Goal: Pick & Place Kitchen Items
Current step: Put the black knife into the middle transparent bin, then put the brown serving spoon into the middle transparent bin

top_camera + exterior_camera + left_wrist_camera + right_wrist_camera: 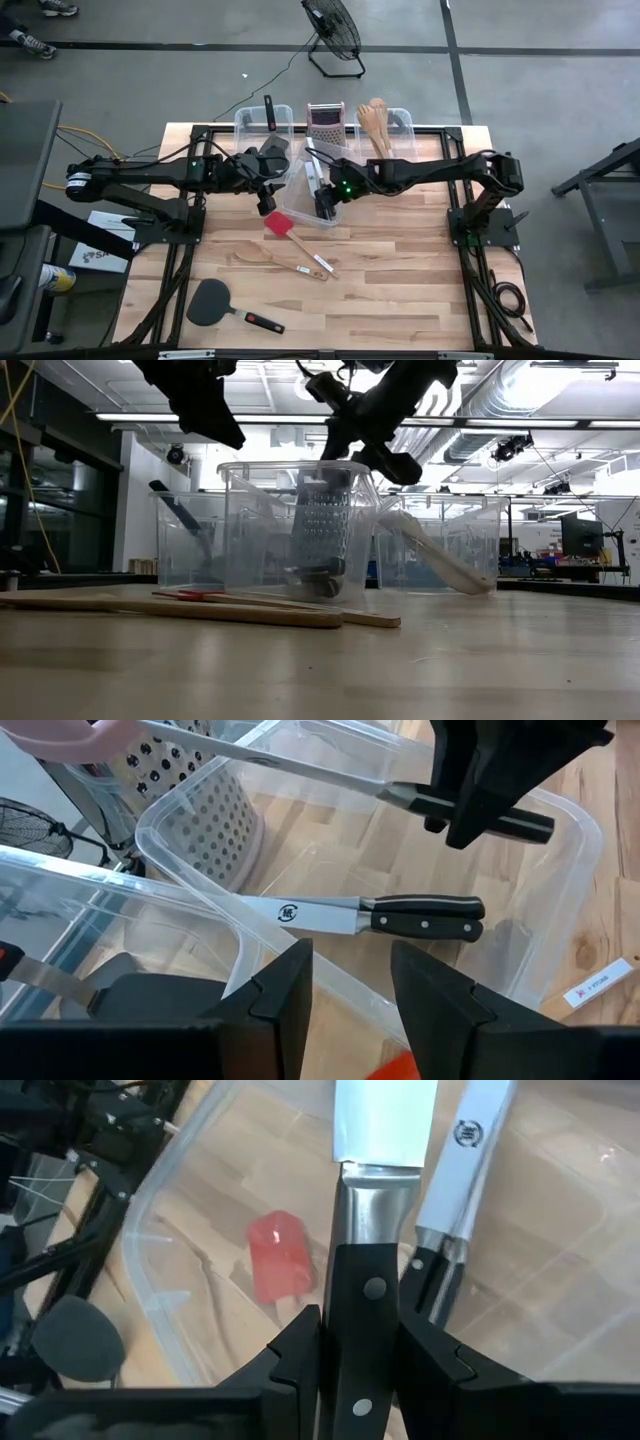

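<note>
Both arms are showing as dark, near-black jointed links. Right arm (pixel 430 172) is glowing a small green light near the wrist, close to the middle bin (pixel 312 190). Left arm (pixel 150 178) is showing a pale round cap at its base joint. Right gripper (pixel 360 1355) fingers are looking matte black, blocky, angular; left gripper (pixel 350 990) fingers likewise.

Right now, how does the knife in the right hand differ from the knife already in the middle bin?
The held knife is clamped by its handle in the right hand, above the middle bin; the binned knife is free of any hand. The held knife hangs in the air; the binned knife lies flat on the bin's floor. Both have a steel blade and a black riveted handle.
</note>
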